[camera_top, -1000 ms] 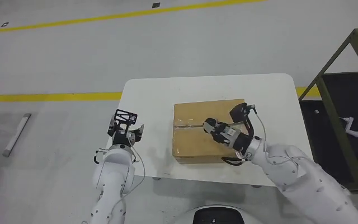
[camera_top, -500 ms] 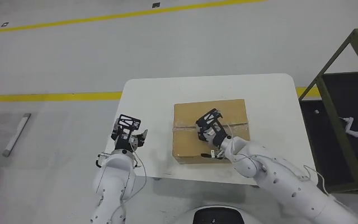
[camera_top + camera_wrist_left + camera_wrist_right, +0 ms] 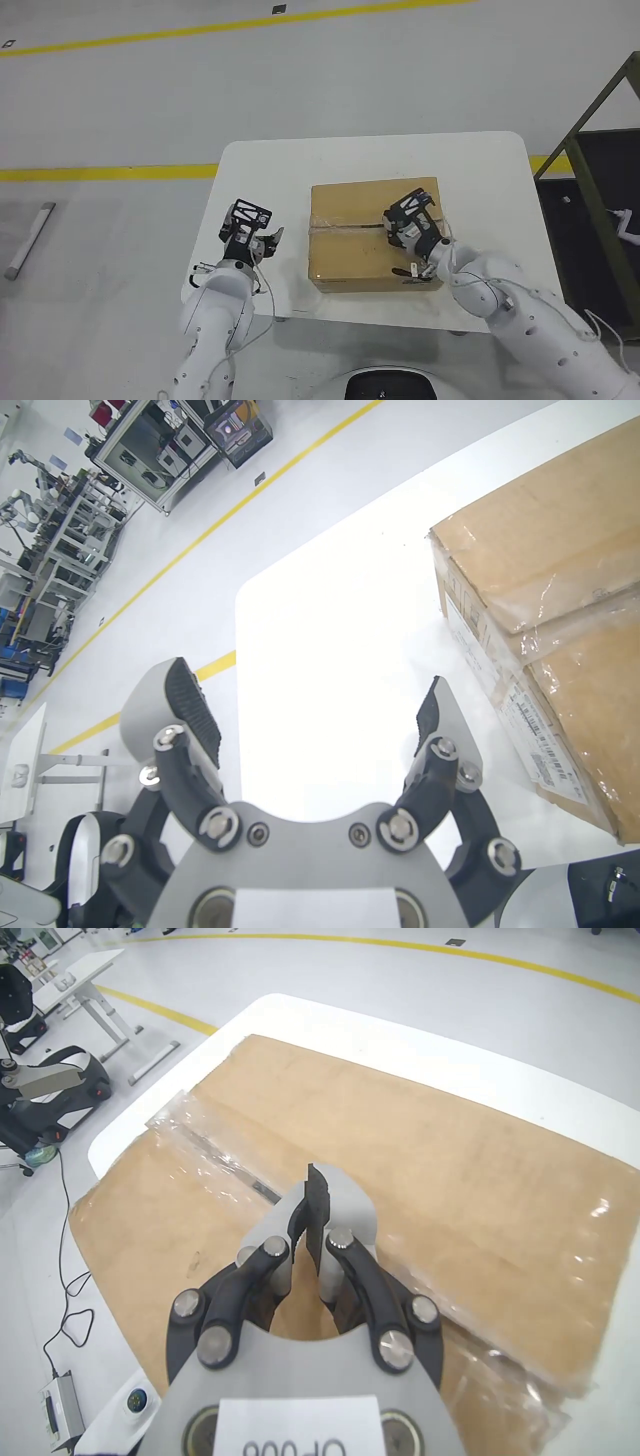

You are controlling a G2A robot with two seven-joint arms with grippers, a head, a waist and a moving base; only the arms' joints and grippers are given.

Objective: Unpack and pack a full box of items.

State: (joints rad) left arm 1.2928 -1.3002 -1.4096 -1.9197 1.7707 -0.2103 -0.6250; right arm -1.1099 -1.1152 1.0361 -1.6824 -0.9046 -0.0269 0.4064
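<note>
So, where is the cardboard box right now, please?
In the top view the cardboard box sits about midway across the white table, close to the edge nearest the robot.

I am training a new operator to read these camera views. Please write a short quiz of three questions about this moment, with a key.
1. True or false: the top flaps of the cardboard box stand open.
2. Which gripper is above the box top? A) the left gripper B) the right gripper C) both
3. Fill in the missing word: the left gripper's fingers are ____, beside the box and over the white table.
Key: 1 false, the flaps lie shut under clear tape; 2 B; 3 open.
</note>
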